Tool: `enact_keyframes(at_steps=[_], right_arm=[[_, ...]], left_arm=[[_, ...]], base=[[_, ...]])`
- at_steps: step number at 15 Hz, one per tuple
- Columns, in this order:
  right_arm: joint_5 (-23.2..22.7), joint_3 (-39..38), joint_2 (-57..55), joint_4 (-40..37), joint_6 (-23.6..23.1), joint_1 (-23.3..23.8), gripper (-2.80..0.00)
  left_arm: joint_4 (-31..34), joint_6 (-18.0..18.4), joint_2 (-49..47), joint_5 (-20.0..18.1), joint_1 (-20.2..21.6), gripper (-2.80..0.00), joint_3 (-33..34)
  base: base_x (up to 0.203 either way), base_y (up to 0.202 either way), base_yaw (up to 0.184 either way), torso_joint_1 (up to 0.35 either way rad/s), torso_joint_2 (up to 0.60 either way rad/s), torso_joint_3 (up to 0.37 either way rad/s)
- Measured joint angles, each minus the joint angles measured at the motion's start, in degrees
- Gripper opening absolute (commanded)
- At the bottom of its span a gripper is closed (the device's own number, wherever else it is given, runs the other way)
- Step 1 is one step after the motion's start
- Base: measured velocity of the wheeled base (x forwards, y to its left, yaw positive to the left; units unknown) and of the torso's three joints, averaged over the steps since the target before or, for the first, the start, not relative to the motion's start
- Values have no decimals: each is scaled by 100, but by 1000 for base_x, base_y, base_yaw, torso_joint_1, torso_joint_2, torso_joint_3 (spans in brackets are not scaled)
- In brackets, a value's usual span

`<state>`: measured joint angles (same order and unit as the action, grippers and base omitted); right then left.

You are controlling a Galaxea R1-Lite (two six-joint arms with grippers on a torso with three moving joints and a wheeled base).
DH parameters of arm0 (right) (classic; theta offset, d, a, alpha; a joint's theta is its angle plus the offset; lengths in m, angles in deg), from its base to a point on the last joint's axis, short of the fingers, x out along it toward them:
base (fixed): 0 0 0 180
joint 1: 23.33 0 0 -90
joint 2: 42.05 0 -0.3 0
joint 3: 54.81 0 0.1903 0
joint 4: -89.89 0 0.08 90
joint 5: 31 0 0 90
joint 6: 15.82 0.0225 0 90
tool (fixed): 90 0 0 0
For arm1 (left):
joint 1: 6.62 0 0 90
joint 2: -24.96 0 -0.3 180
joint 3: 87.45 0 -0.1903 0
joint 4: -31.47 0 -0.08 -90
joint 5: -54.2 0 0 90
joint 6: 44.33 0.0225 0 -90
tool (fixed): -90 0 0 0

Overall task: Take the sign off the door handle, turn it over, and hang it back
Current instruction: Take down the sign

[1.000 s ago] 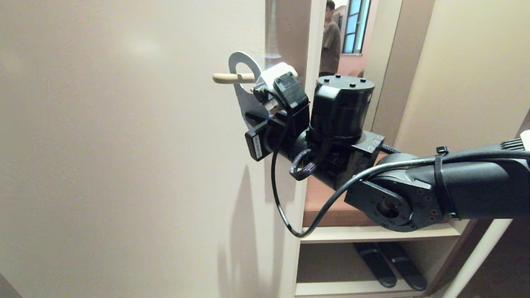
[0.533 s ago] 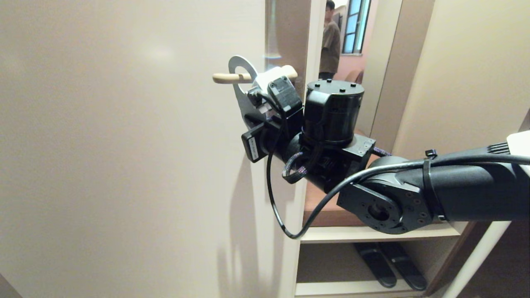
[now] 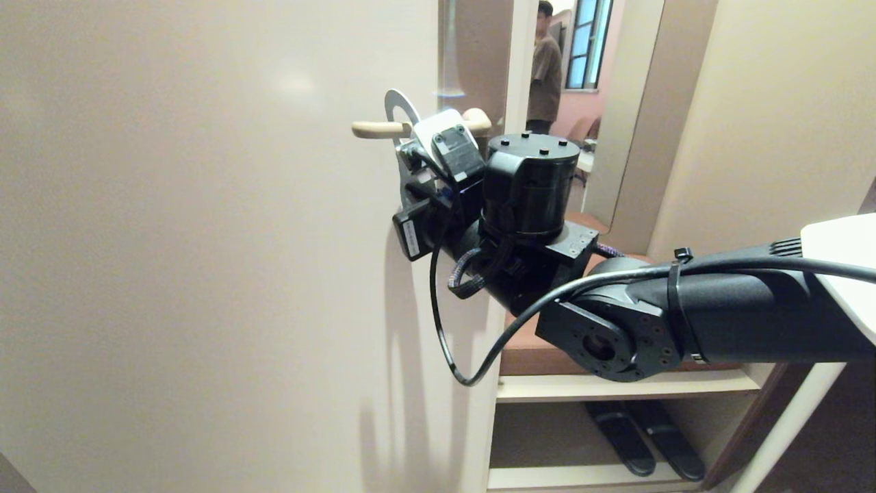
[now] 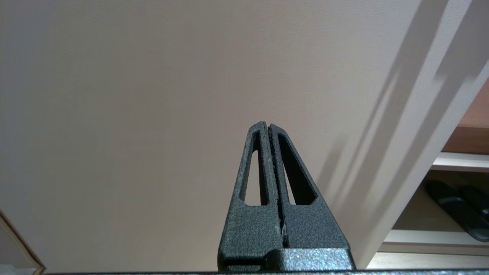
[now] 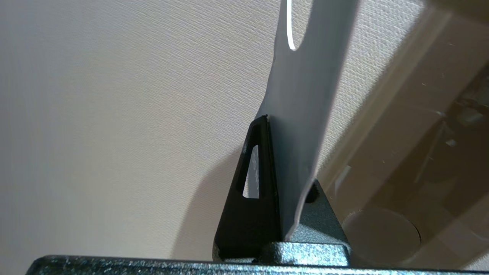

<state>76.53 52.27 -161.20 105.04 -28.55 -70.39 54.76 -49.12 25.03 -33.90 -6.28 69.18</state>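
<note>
The sign [image 3: 398,109] is pinched in the right gripper [image 5: 276,126], its hole threaded over the handle [image 3: 378,129]. Taking it off is judged under way; turning it over and rehanging are left. The left gripper [image 4: 268,128] is parked closed, empty.

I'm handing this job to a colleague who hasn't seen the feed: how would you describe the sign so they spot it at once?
Start at the big cream door filling the robot's left side and find the slim cream door handle near its right edge. The sign is the flat pale card looped over that lever, pinched in the right gripper. Its rounded top with a large oval hole sets it apart.
</note>
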Motion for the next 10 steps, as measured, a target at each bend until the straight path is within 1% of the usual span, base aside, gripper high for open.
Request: enact_keyframes(at_steps=[4,10], right_arm=[[198,206,-146,-16,-1,-68,-280],[220,627,-411,-10,-13,-130,-280]], left_arm=[[0,-5,0,-1,4,-280,0],[0,-2,0,0,4,-280,0]], base=[[0,0,0,0,0,0],[0,0,0,0,0,0]])
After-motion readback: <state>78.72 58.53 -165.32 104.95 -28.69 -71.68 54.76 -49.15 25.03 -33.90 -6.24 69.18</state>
